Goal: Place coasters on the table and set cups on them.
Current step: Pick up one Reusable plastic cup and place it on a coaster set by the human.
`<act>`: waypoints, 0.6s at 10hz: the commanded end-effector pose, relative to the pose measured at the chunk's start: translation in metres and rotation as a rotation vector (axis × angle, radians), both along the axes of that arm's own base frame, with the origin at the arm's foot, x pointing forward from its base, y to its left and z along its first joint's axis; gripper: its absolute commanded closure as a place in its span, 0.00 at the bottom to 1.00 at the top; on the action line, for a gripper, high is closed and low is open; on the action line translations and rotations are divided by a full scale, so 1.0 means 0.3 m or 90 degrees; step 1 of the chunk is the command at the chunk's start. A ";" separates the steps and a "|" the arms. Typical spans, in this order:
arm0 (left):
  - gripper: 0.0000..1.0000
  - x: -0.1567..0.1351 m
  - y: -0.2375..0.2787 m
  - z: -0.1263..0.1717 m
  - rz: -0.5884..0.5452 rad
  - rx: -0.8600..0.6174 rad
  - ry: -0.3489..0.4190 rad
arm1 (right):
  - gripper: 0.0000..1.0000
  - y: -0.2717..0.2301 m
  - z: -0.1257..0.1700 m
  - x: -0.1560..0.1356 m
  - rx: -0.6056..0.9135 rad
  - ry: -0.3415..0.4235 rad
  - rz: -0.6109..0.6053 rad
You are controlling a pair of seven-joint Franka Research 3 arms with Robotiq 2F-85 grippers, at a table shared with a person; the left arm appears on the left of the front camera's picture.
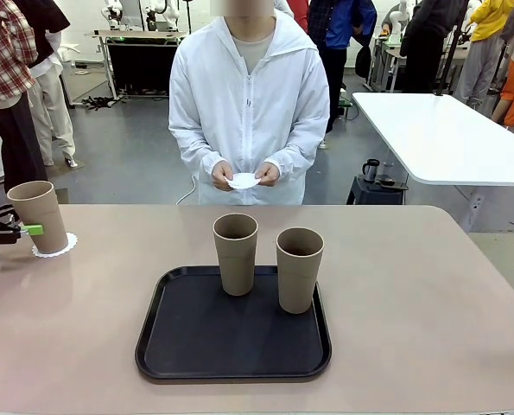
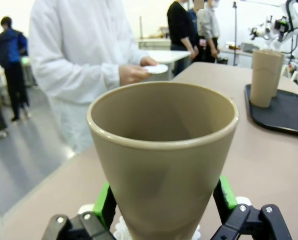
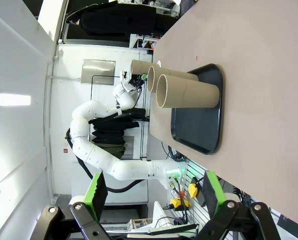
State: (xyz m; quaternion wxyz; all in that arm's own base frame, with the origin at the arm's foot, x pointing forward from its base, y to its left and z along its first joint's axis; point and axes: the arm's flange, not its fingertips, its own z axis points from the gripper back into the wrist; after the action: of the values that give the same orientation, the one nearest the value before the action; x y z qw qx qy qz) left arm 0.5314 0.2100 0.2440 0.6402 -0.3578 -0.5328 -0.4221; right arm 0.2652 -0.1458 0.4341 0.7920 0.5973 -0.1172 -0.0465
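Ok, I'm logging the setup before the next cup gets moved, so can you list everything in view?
cups: three, tan; the left cup on a coaster far left, two on the tray.
coasters: two, white; one under the left cup, one in the person's hands.
tray: one, black; mid-table.
table: one, beige; foreground.
white table: one; far right.
mug: one, dark; beside the white table.
person's hands: two; holding a coaster.
left gripper: one; pads against the left cup.
right gripper: one; open, empty.
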 end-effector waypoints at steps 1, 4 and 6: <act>0.00 0.009 0.009 -0.001 -0.004 0.012 0.000 | 0.00 -0.003 0.002 0.004 0.011 -0.008 -0.001; 0.00 0.010 0.030 0.008 0.007 0.073 0.021 | 0.00 -0.003 0.002 0.004 0.011 -0.008 -0.001; 0.00 0.013 0.041 0.015 0.009 0.134 0.036 | 0.00 -0.003 0.002 0.004 0.011 -0.008 -0.001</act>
State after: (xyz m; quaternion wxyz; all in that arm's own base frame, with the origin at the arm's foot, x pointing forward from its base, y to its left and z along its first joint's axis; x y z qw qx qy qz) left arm 0.5337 0.2239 0.2421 0.6755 -0.3147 -0.4958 -0.4459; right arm 0.2652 -0.1458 0.4341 0.7920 0.5973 -0.1172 -0.0465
